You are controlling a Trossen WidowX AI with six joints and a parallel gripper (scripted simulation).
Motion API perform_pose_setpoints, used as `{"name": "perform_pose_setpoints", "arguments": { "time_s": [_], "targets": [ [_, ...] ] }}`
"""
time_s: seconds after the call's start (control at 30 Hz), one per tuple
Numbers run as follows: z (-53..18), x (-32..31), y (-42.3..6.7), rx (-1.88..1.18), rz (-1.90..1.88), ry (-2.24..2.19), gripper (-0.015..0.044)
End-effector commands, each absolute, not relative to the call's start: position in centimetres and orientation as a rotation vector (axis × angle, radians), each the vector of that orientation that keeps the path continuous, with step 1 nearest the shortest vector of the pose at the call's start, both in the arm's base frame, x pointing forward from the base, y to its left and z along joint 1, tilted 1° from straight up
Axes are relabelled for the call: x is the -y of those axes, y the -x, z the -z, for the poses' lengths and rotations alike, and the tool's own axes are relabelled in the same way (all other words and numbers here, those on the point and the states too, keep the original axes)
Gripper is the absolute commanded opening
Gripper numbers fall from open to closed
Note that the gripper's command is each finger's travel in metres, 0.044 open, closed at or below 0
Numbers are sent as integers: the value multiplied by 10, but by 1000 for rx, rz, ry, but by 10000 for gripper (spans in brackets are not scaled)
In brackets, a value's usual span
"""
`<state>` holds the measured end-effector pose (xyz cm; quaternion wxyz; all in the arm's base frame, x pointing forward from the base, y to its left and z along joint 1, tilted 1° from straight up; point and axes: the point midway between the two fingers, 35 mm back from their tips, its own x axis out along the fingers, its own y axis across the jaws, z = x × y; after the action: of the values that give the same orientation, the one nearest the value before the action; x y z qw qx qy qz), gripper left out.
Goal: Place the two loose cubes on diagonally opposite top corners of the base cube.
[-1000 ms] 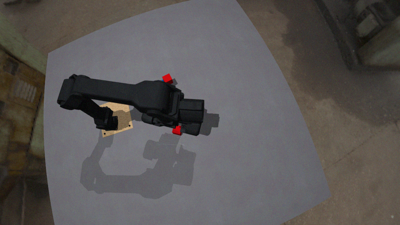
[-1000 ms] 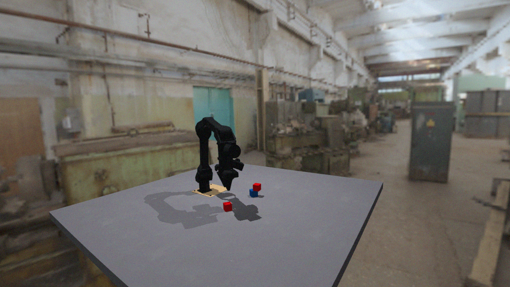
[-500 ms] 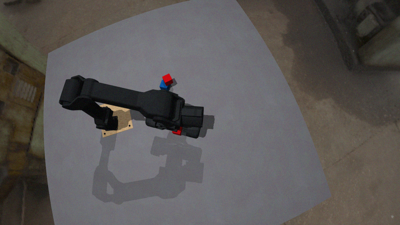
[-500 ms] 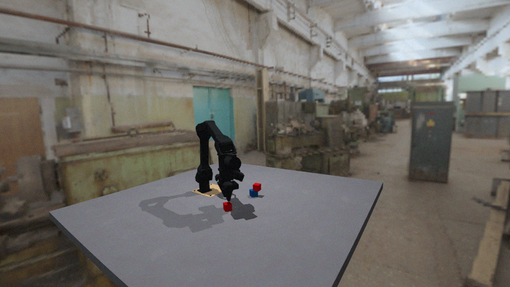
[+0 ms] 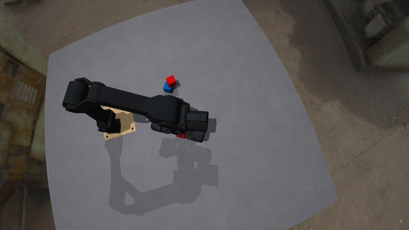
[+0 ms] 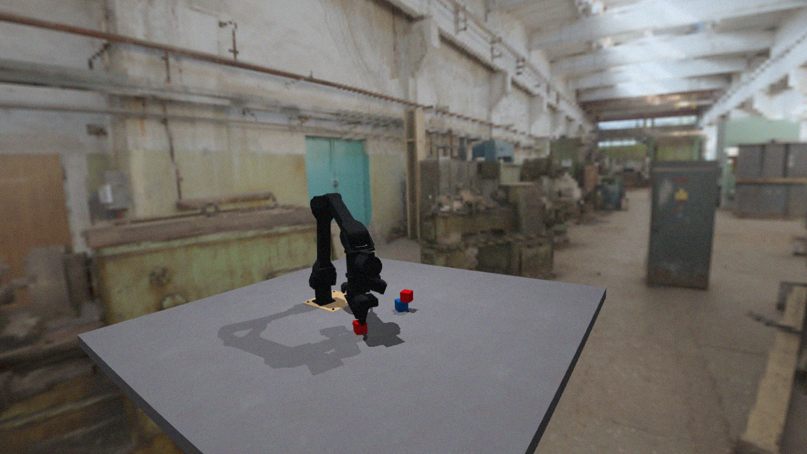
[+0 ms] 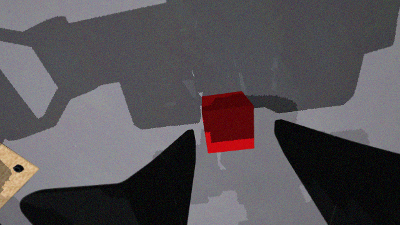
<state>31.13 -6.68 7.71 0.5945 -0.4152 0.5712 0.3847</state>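
In the wrist view the loose red cube (image 7: 228, 122) is seen at centre frame on the grey table (image 7: 94, 137), just beyond and between the tips of the gripper (image 7: 234, 137), whose jaws are held open and empty, wider than the cube. The other red cube (image 5: 171, 80) is already set on the blue base cube (image 5: 168, 88), above centre in the top view.

The arm (image 5: 122, 100) is all matte black, made of thick boxy links with rounded joint housings. No cables or markings are visible on it. Its foot stands on a tan wooden base plate (image 5: 130, 130) with small dark screw holes at the corners. The gripper (image 7: 234, 134) has 2 black, pointed, wedge-shaped fingers.
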Motion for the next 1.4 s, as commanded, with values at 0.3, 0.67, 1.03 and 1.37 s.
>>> {"name": "perform_pose_setpoints", "arguments": {
  "time_s": [0.3, 0.67, 1.03, 1.37],
  "targets": [
    [-60, 66, -310, -1329, -905, 961, 186],
    [-71, 66, -311, -1329, -905, 962, 105],
    [-106, 67, -314, -1329, -905, 962, 105],
    [-139, 66, -312, -1329, -905, 962, 105]
  ]
}}
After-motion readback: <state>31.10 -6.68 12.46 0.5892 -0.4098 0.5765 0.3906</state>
